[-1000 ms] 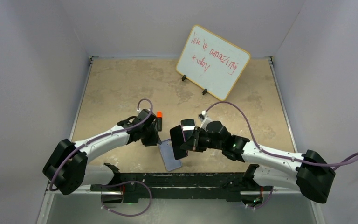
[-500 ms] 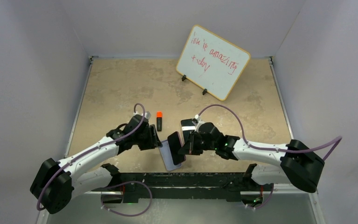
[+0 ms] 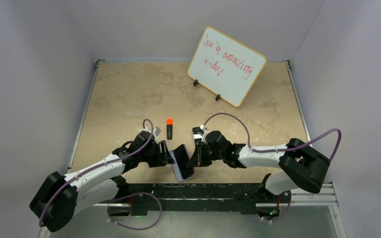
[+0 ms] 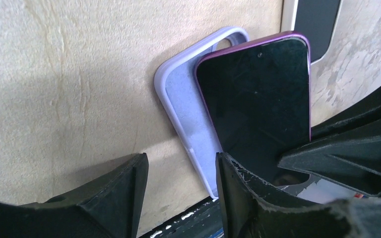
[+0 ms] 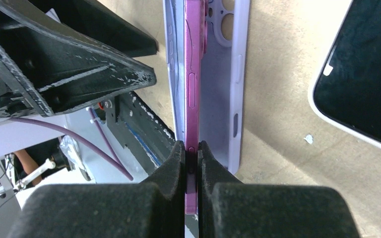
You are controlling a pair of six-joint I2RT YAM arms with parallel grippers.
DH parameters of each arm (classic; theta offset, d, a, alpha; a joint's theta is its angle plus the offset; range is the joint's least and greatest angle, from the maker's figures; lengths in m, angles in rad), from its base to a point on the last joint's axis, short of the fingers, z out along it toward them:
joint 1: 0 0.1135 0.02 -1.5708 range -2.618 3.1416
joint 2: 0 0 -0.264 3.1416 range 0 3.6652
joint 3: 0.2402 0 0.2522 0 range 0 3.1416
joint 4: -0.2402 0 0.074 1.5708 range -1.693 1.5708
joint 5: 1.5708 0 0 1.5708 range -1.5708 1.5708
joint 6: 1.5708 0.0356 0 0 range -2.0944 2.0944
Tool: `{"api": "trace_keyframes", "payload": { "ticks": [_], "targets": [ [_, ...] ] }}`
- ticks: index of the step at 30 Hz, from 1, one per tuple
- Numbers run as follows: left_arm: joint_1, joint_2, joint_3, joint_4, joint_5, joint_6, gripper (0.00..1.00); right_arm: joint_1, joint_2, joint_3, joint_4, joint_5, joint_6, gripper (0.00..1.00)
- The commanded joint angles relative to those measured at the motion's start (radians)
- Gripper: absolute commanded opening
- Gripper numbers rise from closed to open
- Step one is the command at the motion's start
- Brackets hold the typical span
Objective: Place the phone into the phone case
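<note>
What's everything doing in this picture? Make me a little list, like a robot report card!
phone: purple-edged, tilted over the case, not seated yet
case: lavender, lying open side up
right end effector: shut on the phone's edge
left end effector: open, empty, beside the case
second phone: lying flat, apart from the case
marker: orange cap, farther back
whiteboard: propped at the back, red writing
</note>
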Motion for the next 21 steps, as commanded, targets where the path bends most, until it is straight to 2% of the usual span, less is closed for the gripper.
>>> {"api": "trace_keyframes", "payload": {
  "ticks": [1,11,19,21],
  "targets": [
    [-0.004,0.02,-0.022,0.115,0.046,-0.02,0.54,0.005,0.019,0.035,0.095,-0.06,-0.007,0.0],
    [-0.003,0.062,-0.05,0.219,0.074,-0.043,0.51,0.005,0.074,0.014,0.108,-0.051,-0.043,0.0],
    [-0.004,0.033,-0.082,0.225,0.08,-0.071,0.48,0.006,0.153,-0.034,0.221,-0.066,-0.044,0.0],
    [-0.004,0.023,-0.095,0.27,0.084,-0.084,0.48,0.008,0.177,-0.04,0.25,-0.08,-0.037,0.0]
  ]
}}
